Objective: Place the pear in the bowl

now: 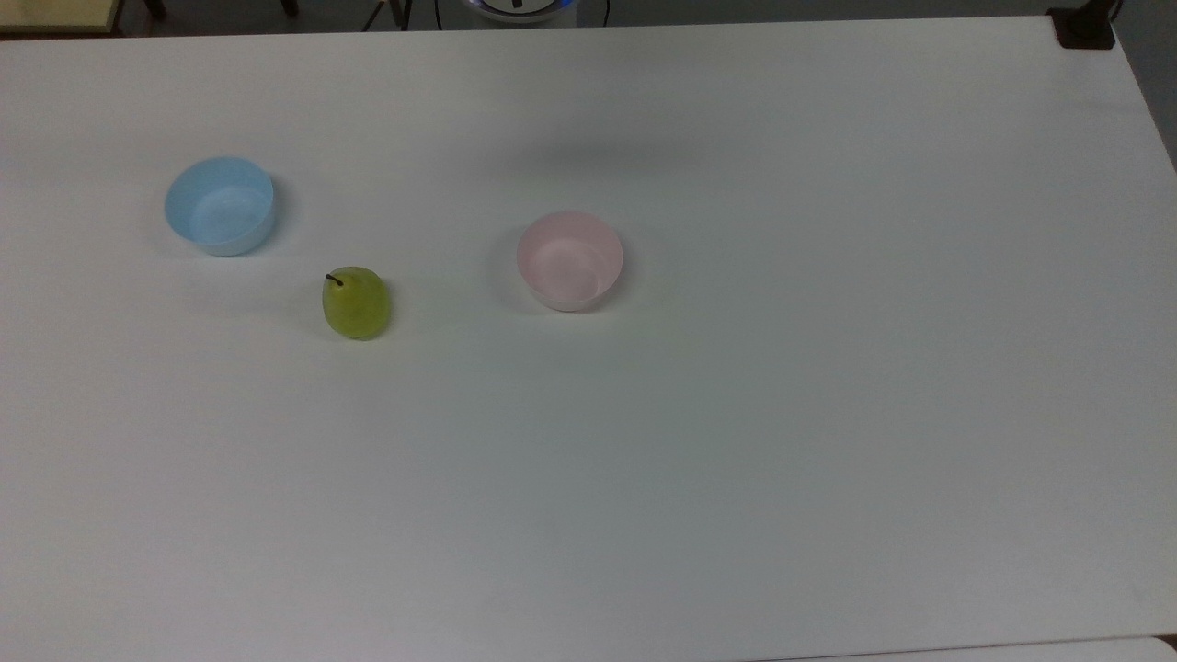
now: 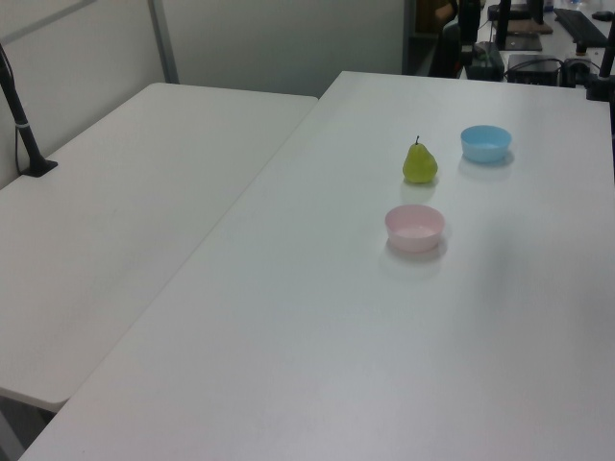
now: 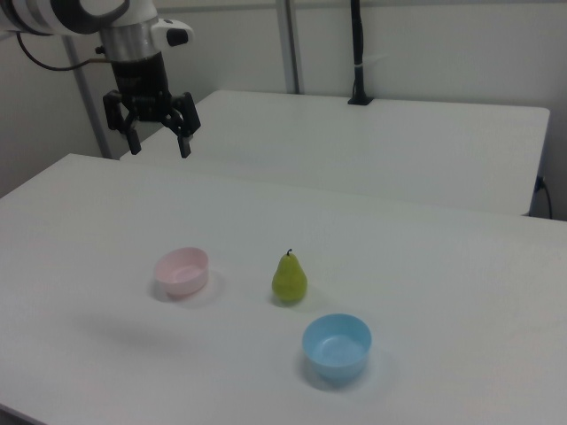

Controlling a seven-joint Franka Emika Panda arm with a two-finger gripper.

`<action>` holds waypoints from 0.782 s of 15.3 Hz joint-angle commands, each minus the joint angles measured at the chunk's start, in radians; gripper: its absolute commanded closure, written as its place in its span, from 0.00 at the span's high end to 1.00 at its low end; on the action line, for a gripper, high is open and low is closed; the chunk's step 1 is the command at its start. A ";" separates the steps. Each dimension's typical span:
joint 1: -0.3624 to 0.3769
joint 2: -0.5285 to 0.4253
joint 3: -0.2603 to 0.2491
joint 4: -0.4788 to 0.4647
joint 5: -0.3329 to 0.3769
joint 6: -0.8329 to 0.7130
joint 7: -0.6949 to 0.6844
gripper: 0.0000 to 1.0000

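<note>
The yellow-green pear [image 1: 356,302] [image 2: 419,162] [image 3: 289,278] stands upright on the white table, dark stem up. To the top view's right of it sits the pale pink bowl [image 1: 569,259] [image 2: 415,227] [image 3: 182,271], with nothing in it. In the right view my gripper [image 3: 159,142] hangs high above the table at the upper left, well away from bowl and pear. Its two black fingers are spread open and hold nothing.
A light blue bowl [image 1: 220,204] [image 2: 485,142] [image 3: 337,347] sits beyond the pear from the pink one. A second white table [image 2: 125,192] adjoins at the left view's left, with a black clamped pole [image 2: 21,120]. The white table [image 1: 736,414] stretches wide around the objects.
</note>
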 commanded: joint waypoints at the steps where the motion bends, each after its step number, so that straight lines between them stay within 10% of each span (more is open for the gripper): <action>1: 0.006 -0.028 -0.002 -0.036 -0.002 0.007 -0.065 1.00; 12: -0.017 0.087 -0.022 -0.029 -0.054 0.043 -0.290 1.00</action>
